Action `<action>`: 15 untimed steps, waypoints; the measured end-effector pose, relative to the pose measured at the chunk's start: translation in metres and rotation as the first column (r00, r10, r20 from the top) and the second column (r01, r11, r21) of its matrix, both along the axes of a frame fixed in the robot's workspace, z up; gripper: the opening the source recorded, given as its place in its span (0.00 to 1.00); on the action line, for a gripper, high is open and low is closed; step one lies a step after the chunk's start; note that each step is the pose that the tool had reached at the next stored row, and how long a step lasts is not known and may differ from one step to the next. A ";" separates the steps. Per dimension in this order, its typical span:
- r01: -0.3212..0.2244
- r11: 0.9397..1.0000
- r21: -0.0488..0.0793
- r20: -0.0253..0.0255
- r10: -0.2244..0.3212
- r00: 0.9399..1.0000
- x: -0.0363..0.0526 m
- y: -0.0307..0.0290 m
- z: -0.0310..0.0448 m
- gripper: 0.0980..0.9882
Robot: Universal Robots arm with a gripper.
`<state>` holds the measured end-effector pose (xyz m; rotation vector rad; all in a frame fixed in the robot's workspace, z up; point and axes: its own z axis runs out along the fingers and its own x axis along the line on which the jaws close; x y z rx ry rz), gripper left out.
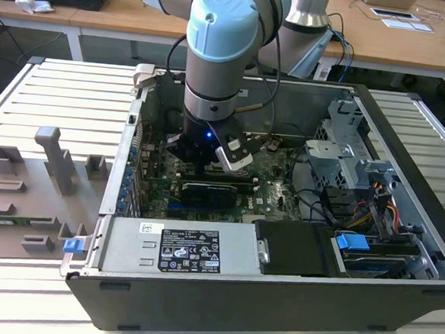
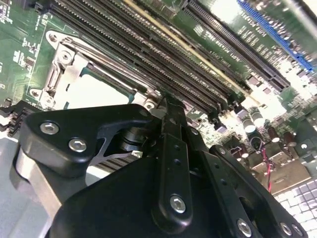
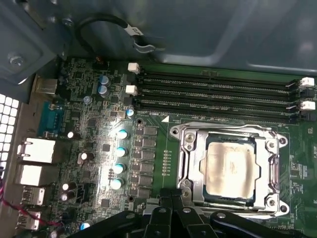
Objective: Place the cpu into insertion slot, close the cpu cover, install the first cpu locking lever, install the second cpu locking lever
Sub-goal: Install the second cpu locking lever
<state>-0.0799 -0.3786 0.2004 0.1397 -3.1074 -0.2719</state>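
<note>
In the first wrist view the cpu [image 3: 232,167] lies flat in the insertion slot [image 3: 257,199] on the green motherboard. The silvery cpu cover [image 3: 224,132] is down around it, and the chip's top shows through its square opening. My gripper [image 3: 171,194] is shut, with nothing visible between its black fingers. Its tips sit just off the socket's corner, close to the cover's edge. The second wrist view shows the same shut fingertips [image 2: 168,102] beside the pale cpu [image 2: 94,91] and the cover [image 2: 63,69]. In the exterior view the gripper [image 1: 199,169] reaches down into the open computer case.
Long black memory slots [image 3: 218,91] run beside the socket. Capacitors [image 3: 119,158] and rear ports [image 3: 37,151] stand on the other side. A case wall [image 1: 304,96], a grey drive cage [image 1: 338,156], cables [image 1: 357,211] and the power supply [image 1: 190,249] surround the board.
</note>
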 end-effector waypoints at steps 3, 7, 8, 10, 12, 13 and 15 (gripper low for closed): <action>-0.004 1.000 0.001 0.001 0.004 1.000 -0.0006 -0.0019 0.0038 0.01; -0.005 1.000 -0.023 0.000 0.005 1.000 0.0000 0.0109 0.0144 0.01; -0.005 0.999 -0.034 0.000 0.005 1.000 0.0001 0.0147 0.0145 0.01; -0.005 0.998 -0.060 0.000 0.005 1.000 0.0004 0.0231 0.0145 0.01; -0.005 0.995 -0.102 0.000 0.005 1.000 0.0015 0.0371 0.0145 0.01; -0.005 0.993 -0.116 -0.001 0.005 1.000 0.0038 0.0424 0.0145 0.01; -0.006 0.993 -0.119 -0.007 0.005 1.000 0.0100 0.0455 0.0145 0.01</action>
